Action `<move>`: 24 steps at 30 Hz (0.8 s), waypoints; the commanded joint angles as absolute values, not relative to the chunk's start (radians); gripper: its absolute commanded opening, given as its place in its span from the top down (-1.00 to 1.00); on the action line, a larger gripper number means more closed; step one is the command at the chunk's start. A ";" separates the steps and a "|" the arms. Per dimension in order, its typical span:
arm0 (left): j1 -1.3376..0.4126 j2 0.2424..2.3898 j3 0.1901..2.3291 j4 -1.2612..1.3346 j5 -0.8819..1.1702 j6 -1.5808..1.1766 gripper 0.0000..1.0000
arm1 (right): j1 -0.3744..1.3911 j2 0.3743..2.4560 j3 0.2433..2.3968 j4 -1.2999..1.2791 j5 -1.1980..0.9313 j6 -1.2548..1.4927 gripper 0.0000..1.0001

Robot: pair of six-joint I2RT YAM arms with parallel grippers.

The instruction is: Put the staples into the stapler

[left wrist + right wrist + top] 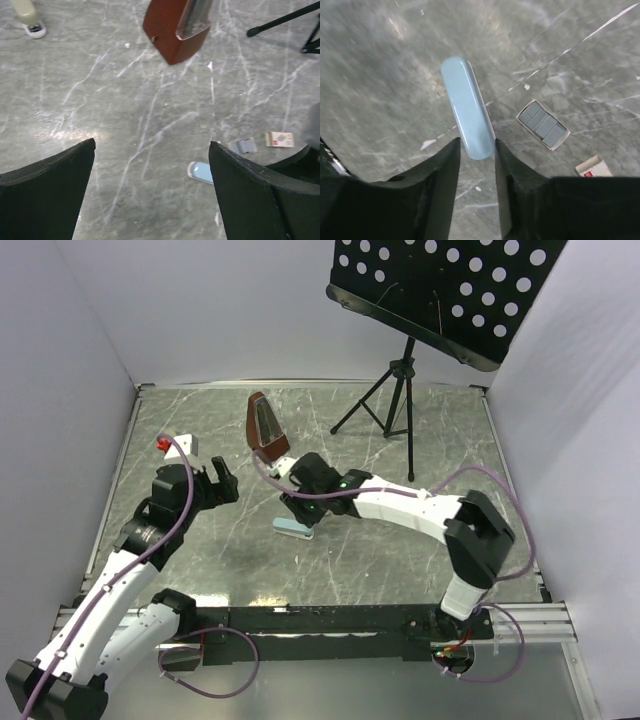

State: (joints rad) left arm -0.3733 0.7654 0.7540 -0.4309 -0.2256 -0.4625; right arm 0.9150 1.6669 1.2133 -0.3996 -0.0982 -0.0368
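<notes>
Right claw (pixel 476 150): fingers are at the near end of the pale blue stapler (pixel 466 107), frame centre; whether they pinch it I cannot tell. Left claw (pixel 152 145): mine too, spread wide, empty. Staples (pixel 543 125): grey strips in an open tray (pixel 520 118), right of centre on the desk (pixel 380 60), beside the stapler but apart. Handling note: I judge a square, centred grip best, steadying the body so its top can be raised

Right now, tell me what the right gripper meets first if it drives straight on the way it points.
The light blue stapler: its near end lies at the fingertips of the right gripper, low over the grey table. Whether the fingers actually touch it is unclear.
</notes>
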 commanded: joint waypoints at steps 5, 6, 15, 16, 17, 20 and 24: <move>-0.367 0.713 0.732 -0.419 -0.327 -0.422 -0.99 | 0.948 1.811 1.330 -0.577 -0.089 -0.101 0.42; -0.367 0.712 0.732 -0.419 -0.328 -0.422 -0.99 | 0.948 1.834 1.328 -0.583 -0.086 -0.100 0.42; -0.371 0.703 0.732 -0.420 -0.336 -0.422 -0.99 | 0.956 1.893 1.319 -0.629 -0.058 -0.080 0.46; -0.373 0.701 0.732 -0.420 -0.337 -0.422 -0.99 | 0.960 1.882 1.325 -0.633 -0.058 -0.078 0.46; -0.373 0.701 0.733 -0.420 -0.339 -0.422 -0.99 | 0.959 1.858 1.342 -0.637 -0.058 -0.077 0.42; -0.373 0.701 0.733 -0.422 -0.341 -0.423 -0.99 | 0.963 1.806 1.380 -0.661 -0.055 -0.075 0.31; -0.373 0.699 0.735 -0.426 -0.345 -0.426 -0.99 | 0.966 1.770 1.448 -0.695 -0.051 -0.083 -0.04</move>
